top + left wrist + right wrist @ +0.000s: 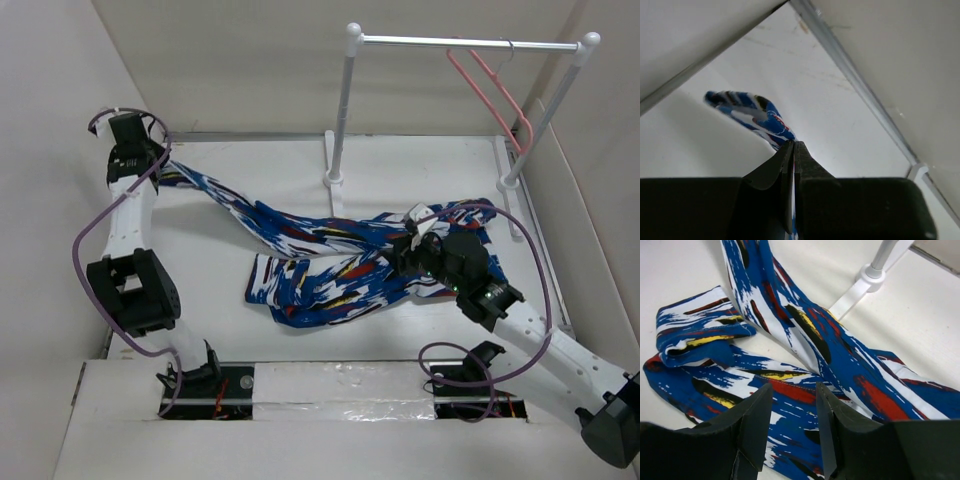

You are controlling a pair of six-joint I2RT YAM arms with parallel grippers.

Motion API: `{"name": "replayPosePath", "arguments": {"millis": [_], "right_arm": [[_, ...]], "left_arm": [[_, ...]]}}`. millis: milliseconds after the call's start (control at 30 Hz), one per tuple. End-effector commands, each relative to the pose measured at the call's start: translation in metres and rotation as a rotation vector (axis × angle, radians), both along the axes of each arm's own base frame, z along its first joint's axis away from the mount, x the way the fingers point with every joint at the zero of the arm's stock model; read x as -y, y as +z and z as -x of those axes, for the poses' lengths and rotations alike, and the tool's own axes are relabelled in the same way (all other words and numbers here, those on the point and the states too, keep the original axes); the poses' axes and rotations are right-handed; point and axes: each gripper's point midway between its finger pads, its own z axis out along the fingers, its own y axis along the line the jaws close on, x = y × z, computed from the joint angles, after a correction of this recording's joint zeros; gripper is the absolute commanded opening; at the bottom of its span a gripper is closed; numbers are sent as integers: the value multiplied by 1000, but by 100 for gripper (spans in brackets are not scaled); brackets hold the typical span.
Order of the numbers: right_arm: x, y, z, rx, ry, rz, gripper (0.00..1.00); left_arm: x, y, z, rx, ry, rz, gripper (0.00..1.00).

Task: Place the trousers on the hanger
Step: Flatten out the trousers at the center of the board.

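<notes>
The trousers, blue with white, red, black and yellow splashes, lie crumpled across the middle of the table. One leg stretches up to the far left, where my left gripper is shut on its end. In the left wrist view the fabric sticks out past the closed jaws of that gripper. My right gripper hovers over the right part of the trousers. Its jaws stand open, with fabric below them and nothing pinched. The pink hanger hangs from the rail at the back right.
A white-posted rack with a silver rail stands at the back right, and its foot lies just beyond the trousers. White walls close in on the left, back and right. A metal strip runs along the wall's base.
</notes>
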Motion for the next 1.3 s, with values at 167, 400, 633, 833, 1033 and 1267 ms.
{"name": "replayPosePath", "arguments": {"millis": [167,400,633,833,1033,1267], "right_arm": [[25,7,-14,-4,-114,-51,4],[59,6,-22,-25,-226,-69,7],[125,-15,-31,-82,-503,-57,60],[177,-25,-27,-111,-703,-83,0],[218,-24,-32,-92,-904,-126,0],[235,-39,-58,-180,-943,-210,32]], "left_arm": [[-44,-3,34,15,132,-81,0],[-69,-67,64,-186,246,-120,29],[7,21,30,62,62,-197,56],[220,73,17,242,-379,-272,28],[421,22,99,280,-785,-196,3],[548,-52,213,267,-1158,-205,31]]}}
